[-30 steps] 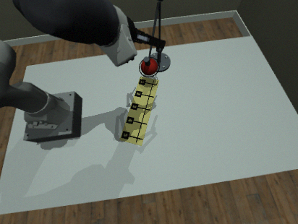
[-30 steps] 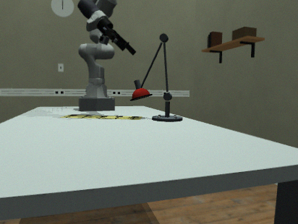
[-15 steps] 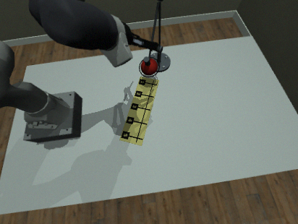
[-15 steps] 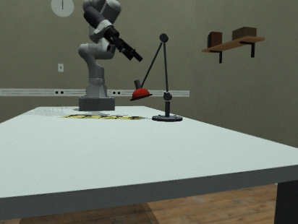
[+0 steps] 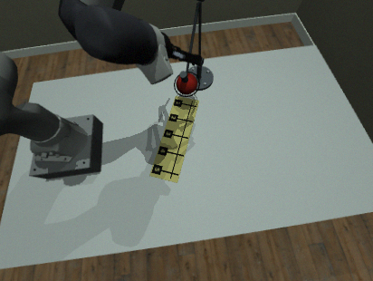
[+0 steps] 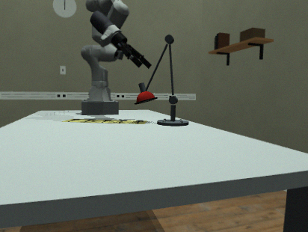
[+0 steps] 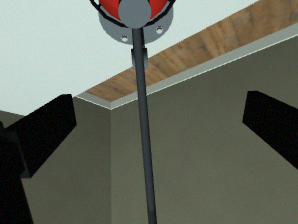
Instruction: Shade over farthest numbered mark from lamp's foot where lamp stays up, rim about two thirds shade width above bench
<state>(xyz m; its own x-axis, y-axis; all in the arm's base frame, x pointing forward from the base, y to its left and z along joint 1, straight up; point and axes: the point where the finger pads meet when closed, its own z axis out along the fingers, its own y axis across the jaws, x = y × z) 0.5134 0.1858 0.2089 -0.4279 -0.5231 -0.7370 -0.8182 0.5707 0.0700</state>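
"Why are the jaws (image 5: 199,60) (image 6: 145,66) spread wide, holding nothing?"

"Probably to straddle the lamp's arm (image 5: 194,38) (image 6: 157,67) (image 7: 144,125); its red shade (image 5: 186,84) (image 6: 145,96) (image 7: 159,7) hangs at upper centre in the top view."

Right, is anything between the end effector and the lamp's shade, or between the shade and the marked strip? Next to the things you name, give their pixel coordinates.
Nothing visible blocks either way. The open end effector (image 6: 145,66) (image 7: 159,108) is above the red shade (image 5: 186,84) (image 6: 146,96), with only air between them in the exterior view. The yellow strip (image 5: 167,144) starts right beside the shade, with only shadows across it.
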